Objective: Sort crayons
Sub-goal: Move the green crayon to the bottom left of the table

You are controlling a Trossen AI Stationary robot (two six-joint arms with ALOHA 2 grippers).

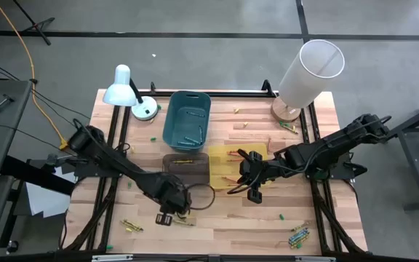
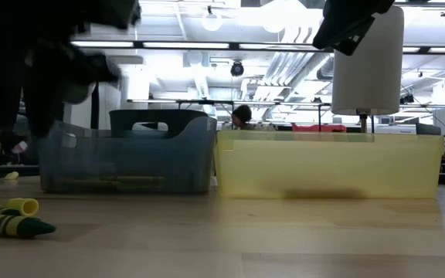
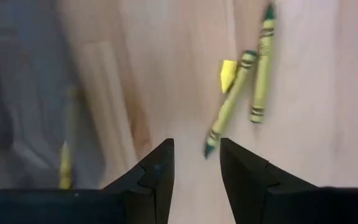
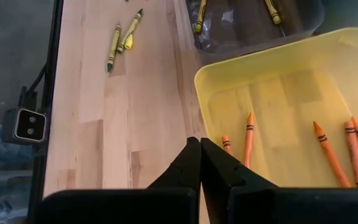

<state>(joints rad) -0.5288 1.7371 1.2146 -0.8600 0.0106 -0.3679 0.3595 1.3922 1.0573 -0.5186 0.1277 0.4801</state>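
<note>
Start at the table's near edge in your overhead view: at about 7 o'clock a few yellow-green crayons [image 1: 131, 225] lie loose on the wood, and at about 5 o'clock a small mixed cluster of crayons [image 1: 300, 236] sits near the corner. Just inward from the first group, your left gripper [image 1: 164, 217] hangs low over the bare wood with its fingers [image 3: 157, 177] parted and nothing between them; its wrist camera shows two yellow-green crayons [image 3: 247, 87] and a short yellow stub [image 3: 227, 73] on the table just ahead of it. At 12 o'clock from that gripper stands the smoky grey bin [image 1: 185, 169], holding at least two yellow crayons [image 4: 199, 15]. Touching it at its 3 o'clock side is the yellow bin [image 1: 220, 156], with five orange crayons [image 4: 328, 152] lying on its floor. Your right gripper [image 1: 254, 191] hovers at that bin's near rim, fingers pressed tightly together and empty. Farther back, at 12 o'clock from the grey bin, the teal bin [image 1: 187, 118] holds a few blue crayons [image 1: 188, 139]. Beyond, a white desk lamp [image 1: 126, 89] stands at 11 o'clock and a white cylinder lamp [image 1: 308, 73] at 1 o'clock, with a few stray crayons [image 1: 289, 127] by its base.
</note>
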